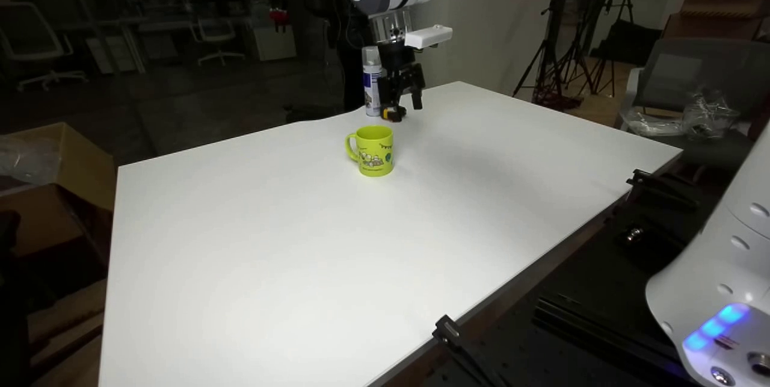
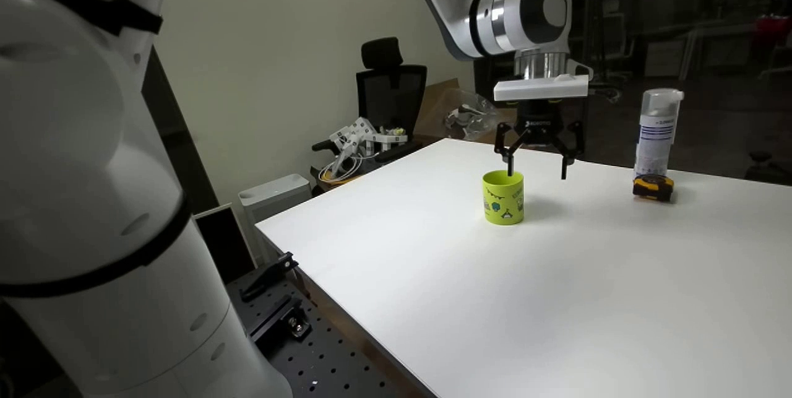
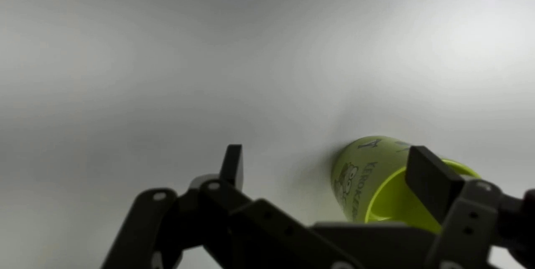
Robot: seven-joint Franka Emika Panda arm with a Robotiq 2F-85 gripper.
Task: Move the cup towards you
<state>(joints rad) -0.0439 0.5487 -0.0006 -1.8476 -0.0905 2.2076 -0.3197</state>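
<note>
The lime-green cup [image 1: 375, 152] stands upright on the white table, with its handle on the left in that exterior view. In an exterior view the cup [image 2: 503, 199] shows its printed side, and its handle is hidden. My gripper [image 2: 537, 172] is open and empty above the table, with one finger overlapping the cup's rim in the picture. The gripper [image 1: 403, 101] also shows behind the cup. In the wrist view the cup [image 3: 363, 172] lies at lower right. One finger of the gripper [image 3: 326, 156] covers part of its mouth and handle; the other finger is over bare table.
A white spray can [image 2: 656, 132] and a black-and-yellow tape measure [image 2: 653, 187] stand together near the table's far edge; they also show as the spray can [image 1: 372, 83] and tape measure [image 1: 394, 113]. Black clamps [image 1: 448, 333] sit on the table's near edge.
</note>
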